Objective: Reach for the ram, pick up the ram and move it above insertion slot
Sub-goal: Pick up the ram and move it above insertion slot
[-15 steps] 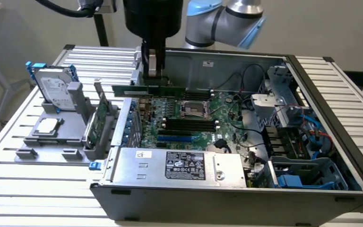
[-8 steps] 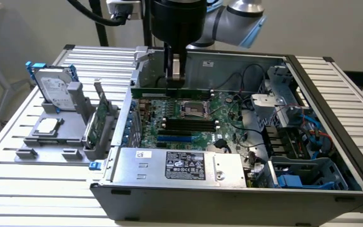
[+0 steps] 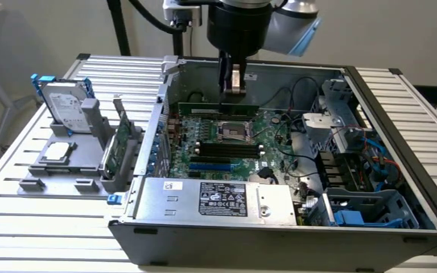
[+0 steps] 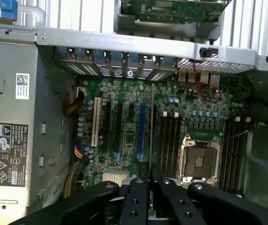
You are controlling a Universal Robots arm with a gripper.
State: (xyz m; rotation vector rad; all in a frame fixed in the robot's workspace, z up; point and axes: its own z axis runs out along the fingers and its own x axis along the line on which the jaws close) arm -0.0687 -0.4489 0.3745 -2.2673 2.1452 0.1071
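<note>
The single arm came straight down from above, its black cylindrical wrist and pale grey joint housing at the top of the exterior view. The slim black and silver end effector [image 3: 234, 85] pointed vertically downward. Its two black fingers [image 4: 145, 171] stood nearly together, pinching a thin green board edge-on.

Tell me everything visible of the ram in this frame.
The ram is a long, thin green circuit-board stick with a pale label, held level on its long edge. The gripper is shut on its top edge, holding it inside the open computer case, above the motherboard beyond the square CPU socket. In the wrist view it appears edge-on as a thin strip.
</note>
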